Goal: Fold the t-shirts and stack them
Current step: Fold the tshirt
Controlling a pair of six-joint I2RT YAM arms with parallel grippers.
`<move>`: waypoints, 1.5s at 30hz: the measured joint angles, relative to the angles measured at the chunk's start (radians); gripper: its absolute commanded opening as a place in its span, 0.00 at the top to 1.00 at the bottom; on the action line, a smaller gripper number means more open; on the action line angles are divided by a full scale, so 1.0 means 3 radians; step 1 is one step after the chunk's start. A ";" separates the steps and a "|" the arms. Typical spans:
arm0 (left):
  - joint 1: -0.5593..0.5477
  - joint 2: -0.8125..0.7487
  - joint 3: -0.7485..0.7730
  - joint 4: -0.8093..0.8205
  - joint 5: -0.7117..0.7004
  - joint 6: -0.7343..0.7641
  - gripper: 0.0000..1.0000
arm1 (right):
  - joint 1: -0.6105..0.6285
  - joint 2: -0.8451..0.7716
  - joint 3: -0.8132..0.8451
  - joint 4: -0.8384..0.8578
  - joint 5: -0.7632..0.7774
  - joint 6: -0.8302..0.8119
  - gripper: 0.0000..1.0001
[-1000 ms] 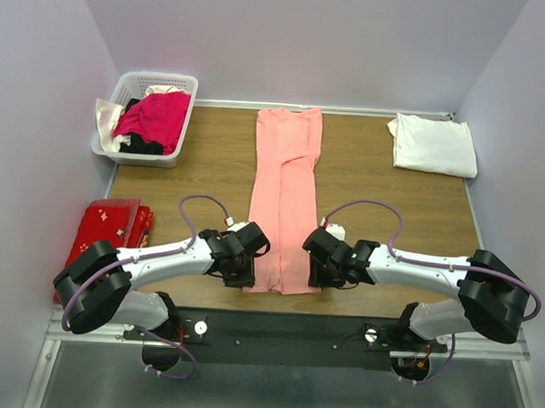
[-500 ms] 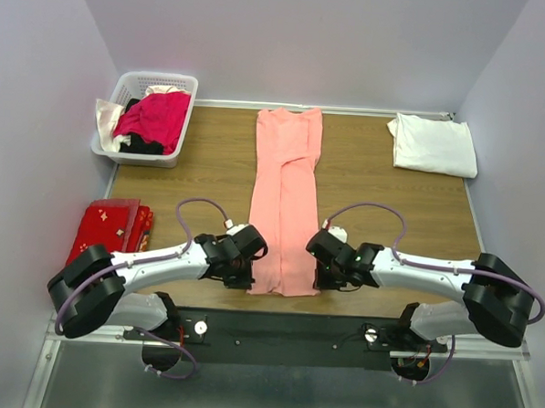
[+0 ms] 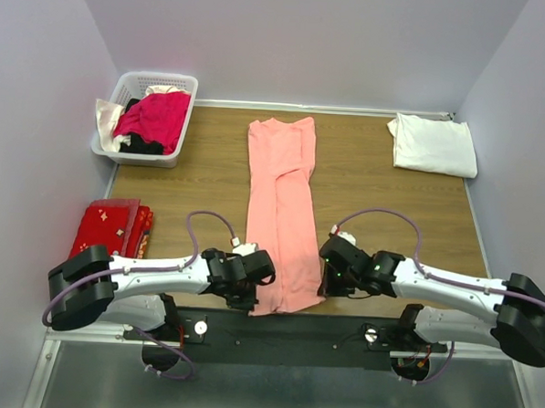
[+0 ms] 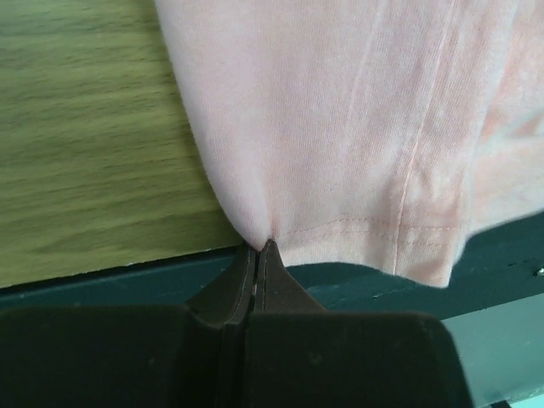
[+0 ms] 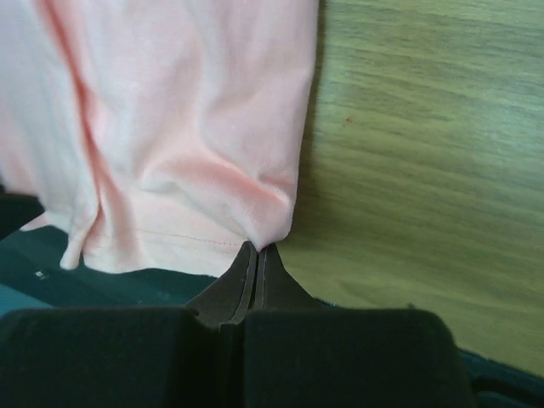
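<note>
White basket (image 3: 140, 155) with magenta garment (image 3: 156, 116), far-left corner of wooden table (image 3: 210, 178); red gold-patterned cloth (image 3: 111, 228) near left edge.

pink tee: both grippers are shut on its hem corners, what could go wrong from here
The left gripper and right gripper each pinch only the corner tip of the pink tee, so it may slip out on lifting. The tee lies slanted and creased, so the fold may come out crooked.

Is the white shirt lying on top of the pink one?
No, the white shirt lies folded far to the right, apart from the pink shirt.
</note>
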 measured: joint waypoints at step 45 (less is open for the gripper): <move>0.1919 0.1768 0.2647 -0.0254 -0.1291 0.1410 1.00 | -0.1345 0.2046 0.2588 -0.0042 0.0711 -0.1589 0.99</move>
